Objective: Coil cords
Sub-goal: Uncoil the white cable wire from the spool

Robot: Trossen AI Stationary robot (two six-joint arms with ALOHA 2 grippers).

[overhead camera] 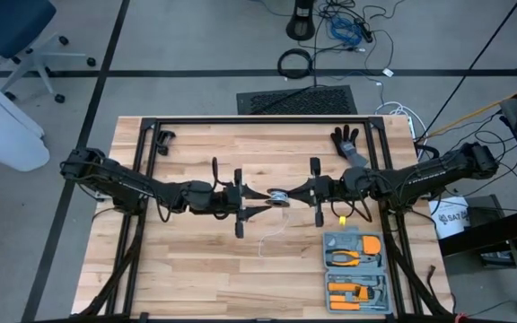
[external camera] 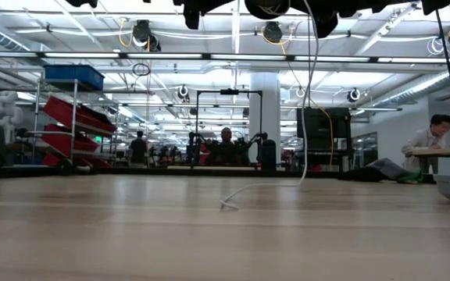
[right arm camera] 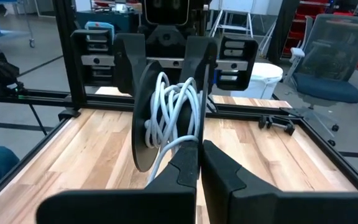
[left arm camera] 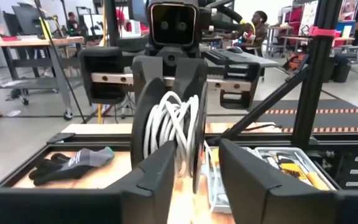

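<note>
I see the reel (overhead camera: 279,196) between both claws: right claw (overhead camera: 296,196) clamps its rim, left claw (overhead camera: 260,199) part-open around it, cord (overhead camera: 270,235) trailing.

Both arms meet mid-table — left claw (overhead camera: 257,203) parted, right claw (overhead camera: 296,193) closed.

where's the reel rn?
High view: the reel is mid-table, held up between the left gripper and right gripper, its cord trailing down.

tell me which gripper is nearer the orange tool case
Right. The right gripper is just above the tool case, toward the table's middle; the left gripper is farther off, beyond the reel.
</note>
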